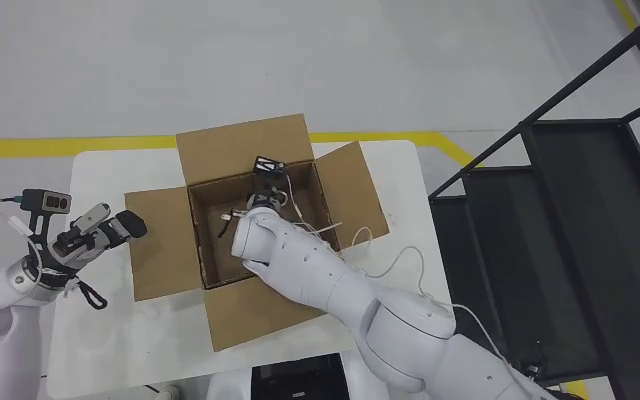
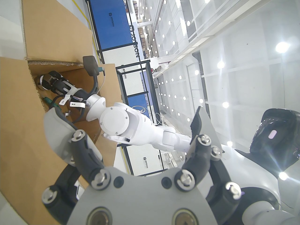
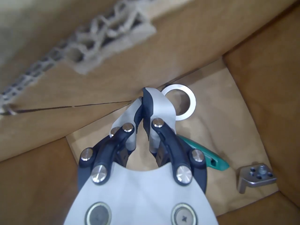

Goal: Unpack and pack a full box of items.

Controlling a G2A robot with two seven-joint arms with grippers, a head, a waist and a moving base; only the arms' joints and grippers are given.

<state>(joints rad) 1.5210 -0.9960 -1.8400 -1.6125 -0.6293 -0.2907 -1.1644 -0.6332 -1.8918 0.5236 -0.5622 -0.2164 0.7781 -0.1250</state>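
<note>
Right pincer closed inside the cardboard box, tips pressed together with nothing seen between them, just beside a metal ring.
On the box floor nearer its wrist lie a green-handled tool and, by a corner, a grey metal bracket; the walls stand close around. Left pincer hangs spread wide and empty over the left of the white table, by the box's left flap. Small white tags hang at the right arm's wrist. Beyond run a yellow floor line and blue printed panels.
</note>
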